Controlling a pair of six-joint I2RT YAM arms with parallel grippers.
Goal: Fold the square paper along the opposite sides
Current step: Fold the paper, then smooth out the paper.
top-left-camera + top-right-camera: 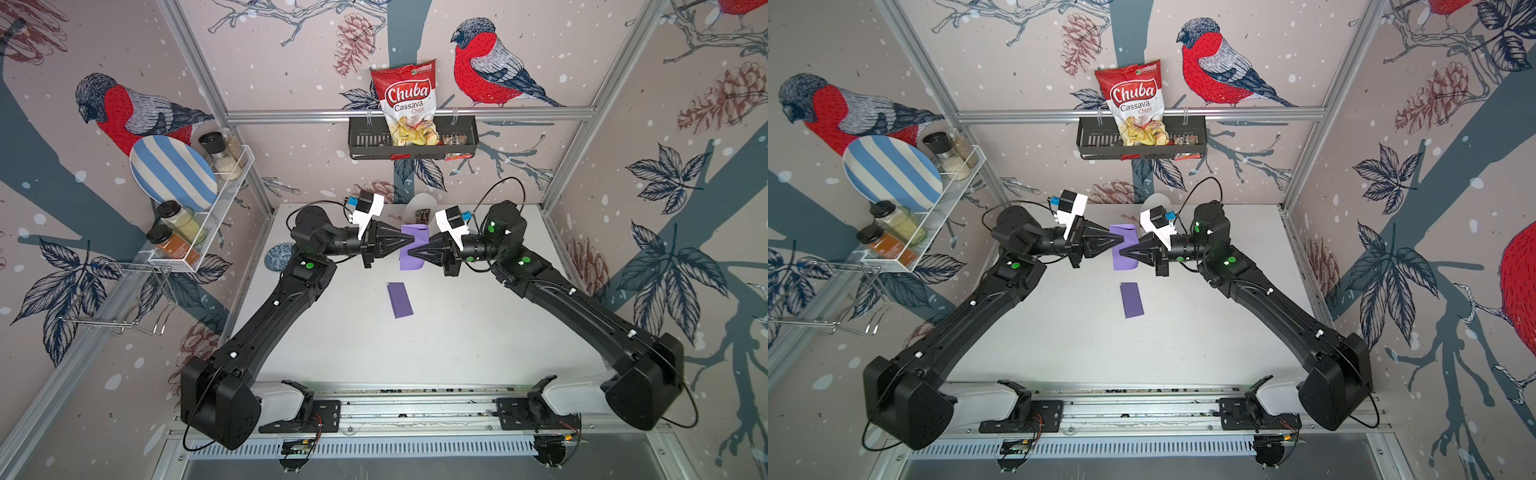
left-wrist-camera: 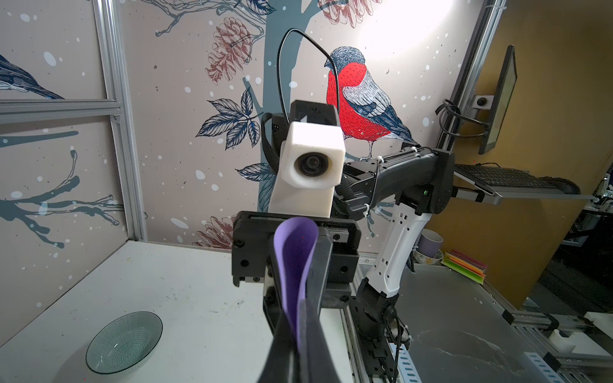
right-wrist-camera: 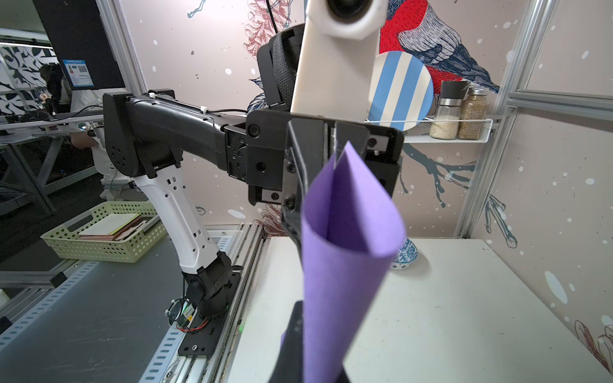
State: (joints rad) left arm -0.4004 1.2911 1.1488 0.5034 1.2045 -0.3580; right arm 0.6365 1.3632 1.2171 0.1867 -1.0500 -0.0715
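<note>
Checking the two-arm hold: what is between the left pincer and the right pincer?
The purple square paper, curled over, spans between the left pincer and the right pincer, each shut on it. Both top views show this.

bullfinch-and-pinecone wallpaper covers the walls inside an aluminium frame around a scuffed white counter. beyond its open side, a mounted monitor and keyboard tray stand before an ochre wall.

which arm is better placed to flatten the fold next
Right, probably: the edges of the held paper meet in the left gripper, which should pin them; the right gripper sits by the open bulge.
</note>
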